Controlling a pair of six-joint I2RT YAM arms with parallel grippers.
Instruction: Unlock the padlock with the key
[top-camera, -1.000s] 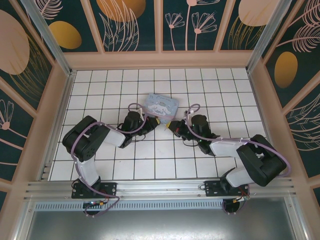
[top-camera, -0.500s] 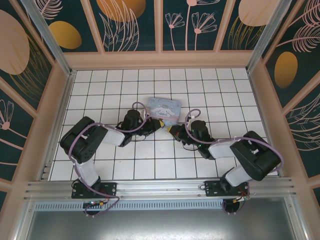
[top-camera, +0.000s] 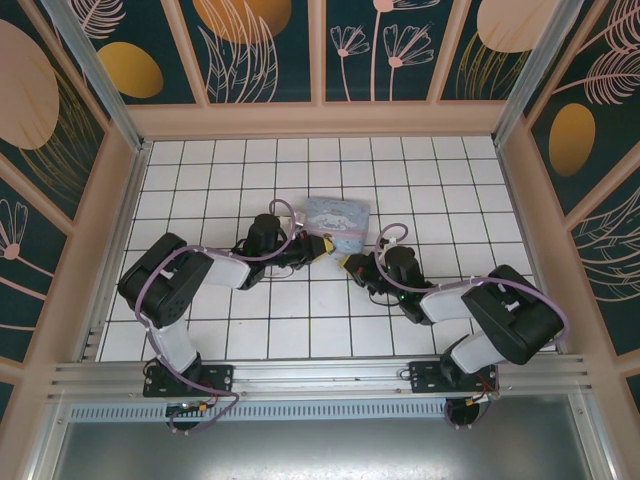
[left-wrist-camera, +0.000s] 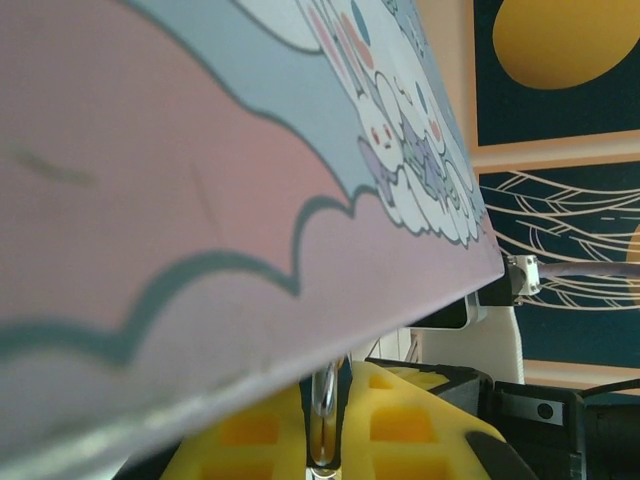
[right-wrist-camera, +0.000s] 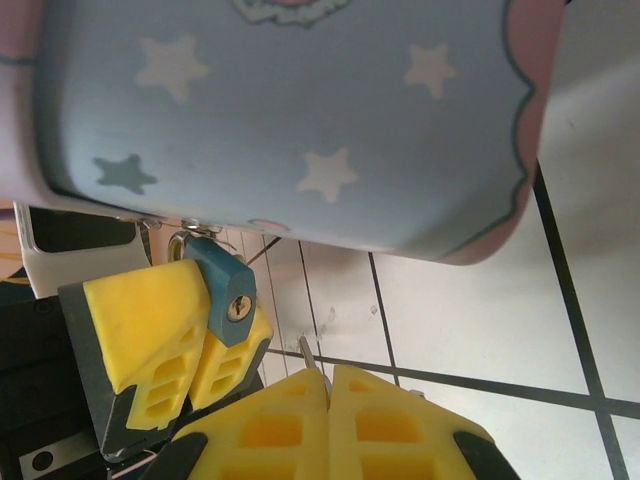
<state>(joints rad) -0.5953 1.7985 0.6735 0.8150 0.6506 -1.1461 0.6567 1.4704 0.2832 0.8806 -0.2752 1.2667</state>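
The blue padlock (right-wrist-camera: 228, 290) hangs by its silver shackle (left-wrist-camera: 325, 410) from the front of a pastel cartoon tin (right-wrist-camera: 290, 110). Its brass keyhole faces the right wrist camera. My left gripper (left-wrist-camera: 328, 440) is shut on the padlock, with yellow fingers (right-wrist-camera: 150, 335) on either side of it. My right gripper (right-wrist-camera: 328, 385) is shut on the key (right-wrist-camera: 309, 353). Only the key's thin tip sticks out of the pads. The tip sits below and right of the keyhole, a short gap apart. In the top view, the left gripper (top-camera: 318, 246) and right gripper (top-camera: 350, 263) meet at the tin's near edge.
The tin (top-camera: 337, 213) lies mid-floor on white tiles (top-camera: 300, 310) and hangs very close over both wrist cameras. Peach walls (top-camera: 320, 120) ring the floor. Both arms are folded low, elbows out to the sides.
The tin and both grippers have shifted a little to the right. The right arm has folded in closer. Both grips are unchanged.
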